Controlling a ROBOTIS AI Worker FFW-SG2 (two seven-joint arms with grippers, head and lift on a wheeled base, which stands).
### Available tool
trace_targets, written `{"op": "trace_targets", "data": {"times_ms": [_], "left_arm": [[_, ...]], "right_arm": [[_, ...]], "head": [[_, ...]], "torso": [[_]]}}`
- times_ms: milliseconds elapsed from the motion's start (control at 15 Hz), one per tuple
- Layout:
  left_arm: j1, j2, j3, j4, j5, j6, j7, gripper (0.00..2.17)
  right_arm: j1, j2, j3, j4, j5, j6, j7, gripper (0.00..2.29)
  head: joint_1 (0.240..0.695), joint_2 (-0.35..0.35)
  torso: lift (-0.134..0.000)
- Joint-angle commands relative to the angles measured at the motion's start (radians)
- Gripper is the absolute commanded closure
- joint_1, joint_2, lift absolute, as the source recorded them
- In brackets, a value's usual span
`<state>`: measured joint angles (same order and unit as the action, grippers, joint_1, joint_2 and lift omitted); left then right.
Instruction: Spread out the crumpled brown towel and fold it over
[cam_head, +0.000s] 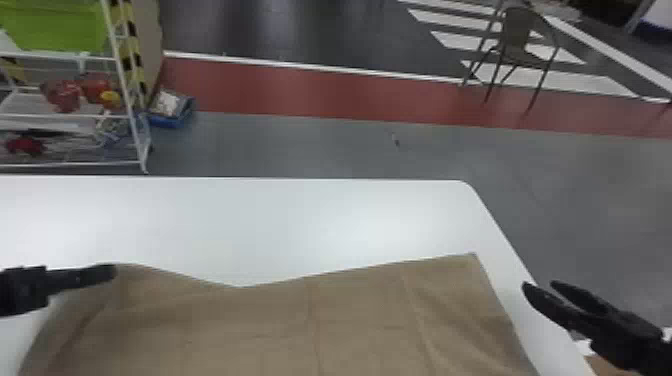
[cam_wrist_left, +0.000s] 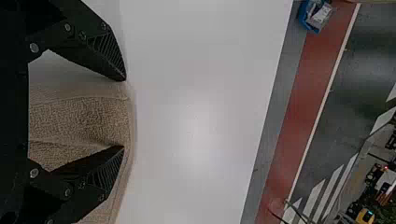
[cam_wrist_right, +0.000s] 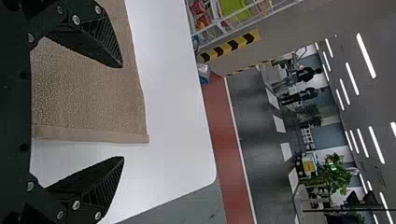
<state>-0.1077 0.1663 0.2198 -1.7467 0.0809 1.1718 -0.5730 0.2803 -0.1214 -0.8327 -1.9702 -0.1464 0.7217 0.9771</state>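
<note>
The brown towel (cam_head: 280, 325) lies spread on the white table, with mild creases and a dip along its far edge. At its far left corner is my left gripper (cam_head: 112, 272); in the left wrist view the left gripper (cam_wrist_left: 125, 113) stands open, with towel (cam_wrist_left: 79, 119) between and below its fingers. My right gripper (cam_head: 542, 286) is off to the right of the towel, over the table's right edge. The right wrist view shows the right gripper (cam_wrist_right: 123, 112) open, the towel's hemmed corner (cam_wrist_right: 135, 137) lying beyond and between its fingers.
The white table (cam_head: 240, 220) extends beyond the towel, with a rounded far right corner. A white wire rack (cam_head: 132, 115) and a blue bin (cam_head: 172, 117) stand on the floor behind it at left, a chair (cam_head: 517, 37) farther off at right.
</note>
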Motion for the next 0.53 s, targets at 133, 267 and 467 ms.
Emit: {"op": "trace_targets", "data": {"times_ms": [133,267,467], "left_arm": [[-0.004,-0.001,0.006,0.003,0.000,0.003,-0.001,0.69],[-0.003,-0.001,0.009,-0.004,0.002,0.039,-0.001,0.71],[0.006,-0.002,0.012,-0.020,0.007,0.046,0.001,0.71]], "right_arm": [[-0.006,-0.001,0.001,0.008,0.005,-0.004,0.000,0.21],[-0.006,-0.001,0.001,0.010,0.005,-0.008,0.000,0.21],[-0.003,-0.004,0.001,0.010,0.010,-0.008,0.000,0.21]], "head": [[0.695,-0.250],[0.695,-0.250],[0.695,-0.254]], "torso": [[-0.123],[-0.123],[-0.123]]}}
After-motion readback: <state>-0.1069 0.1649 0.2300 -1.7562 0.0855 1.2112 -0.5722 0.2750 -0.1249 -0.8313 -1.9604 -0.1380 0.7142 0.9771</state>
